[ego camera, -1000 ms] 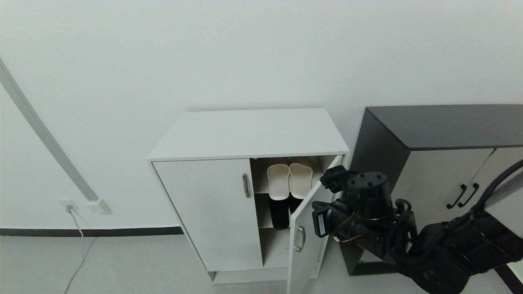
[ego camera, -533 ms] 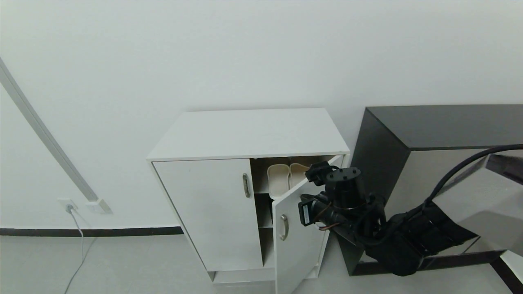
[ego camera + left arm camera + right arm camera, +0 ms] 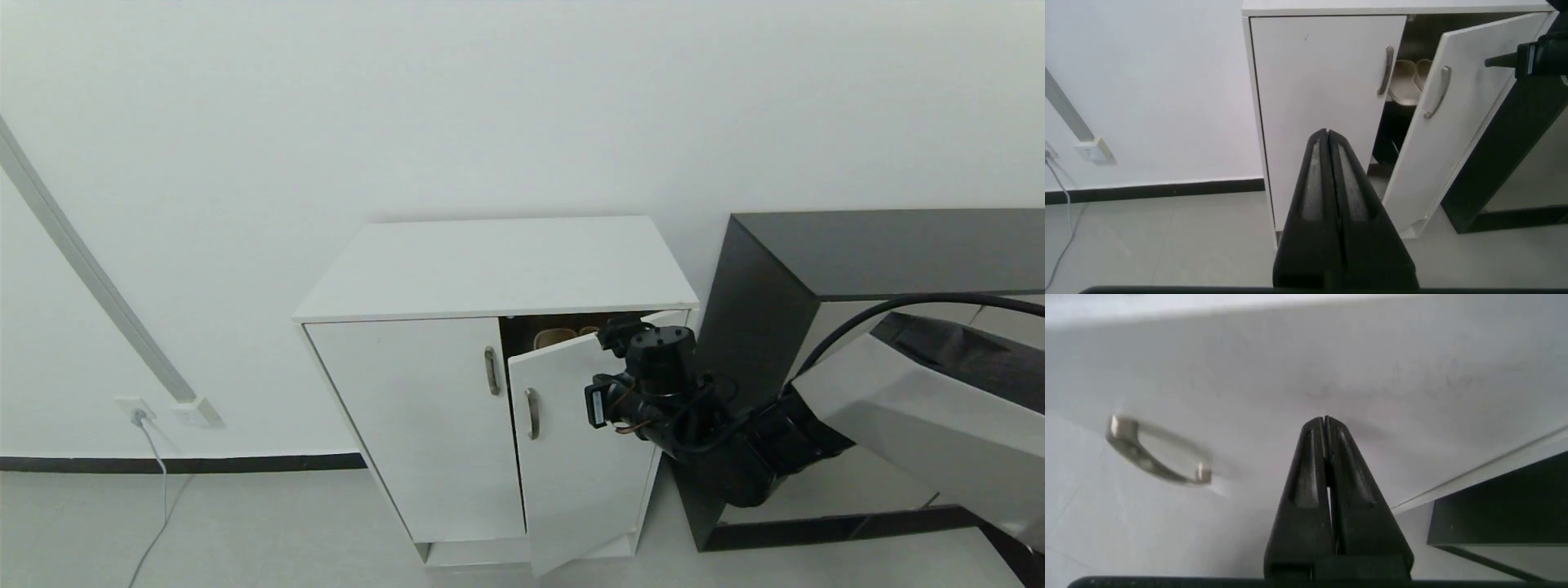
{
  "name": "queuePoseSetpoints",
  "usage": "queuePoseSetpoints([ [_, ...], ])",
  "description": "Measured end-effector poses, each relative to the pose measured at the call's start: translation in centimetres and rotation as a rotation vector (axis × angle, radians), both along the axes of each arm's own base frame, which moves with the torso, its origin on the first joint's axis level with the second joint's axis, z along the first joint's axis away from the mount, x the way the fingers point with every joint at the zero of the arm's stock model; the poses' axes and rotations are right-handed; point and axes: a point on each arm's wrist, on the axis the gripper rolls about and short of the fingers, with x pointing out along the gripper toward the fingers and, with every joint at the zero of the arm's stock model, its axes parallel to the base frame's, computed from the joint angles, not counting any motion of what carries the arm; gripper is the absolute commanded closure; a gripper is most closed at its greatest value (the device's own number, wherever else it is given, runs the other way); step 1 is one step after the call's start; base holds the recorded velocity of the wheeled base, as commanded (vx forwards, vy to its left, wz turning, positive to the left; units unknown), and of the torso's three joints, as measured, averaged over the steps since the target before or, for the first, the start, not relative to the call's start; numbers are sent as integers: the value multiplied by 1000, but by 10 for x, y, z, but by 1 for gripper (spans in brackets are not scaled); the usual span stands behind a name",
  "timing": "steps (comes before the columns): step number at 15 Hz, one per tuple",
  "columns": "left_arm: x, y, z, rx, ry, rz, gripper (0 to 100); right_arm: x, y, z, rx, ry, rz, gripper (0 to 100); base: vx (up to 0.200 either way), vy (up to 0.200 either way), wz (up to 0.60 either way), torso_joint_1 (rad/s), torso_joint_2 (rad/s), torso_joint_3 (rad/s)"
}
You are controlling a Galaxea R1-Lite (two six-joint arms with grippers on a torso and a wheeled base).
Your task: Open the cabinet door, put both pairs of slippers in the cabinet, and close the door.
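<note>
The white cabinet (image 3: 490, 269) stands against the wall, its left door (image 3: 408, 416) closed. Its right door (image 3: 571, 441) is ajar, a narrow gap left at the handle (image 3: 531, 412) side. Through the gap along the top, the beige slippers (image 3: 562, 333) just peek out. In the left wrist view the beige slippers (image 3: 1410, 75) sit on the upper shelf with a dark pair (image 3: 1392, 135) below. My right gripper (image 3: 612, 333) is shut and pressed against the door's outer face (image 3: 1372, 384), near its handle (image 3: 1159, 449). My left gripper (image 3: 1328, 140) is shut on nothing, well back from the cabinet.
A black sideboard (image 3: 816, 261) stands close on the cabinet's right. A wall socket with a cable (image 3: 137, 415) and a slanted wall strip (image 3: 73, 253) are at the left. Open grey floor (image 3: 204, 531) lies in front and to the left.
My right arm has swept leftward with the right door, swinging it from wide open to almost closed. The slippers inside are now mostly hidden.
</note>
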Motion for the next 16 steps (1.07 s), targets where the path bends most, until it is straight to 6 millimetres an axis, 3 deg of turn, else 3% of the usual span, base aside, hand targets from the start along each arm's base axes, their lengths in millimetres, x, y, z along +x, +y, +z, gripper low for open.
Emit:
queuePoseSetpoints([
  [10,0,0,0,0,0,1,100,38,1,0,0,-2,-50,100,0,0,0,0,0,0],
  [16,0,0,0,0,0,1,100,50,1,-1,-3,3,-64,100,0,0,0,0,0,0],
])
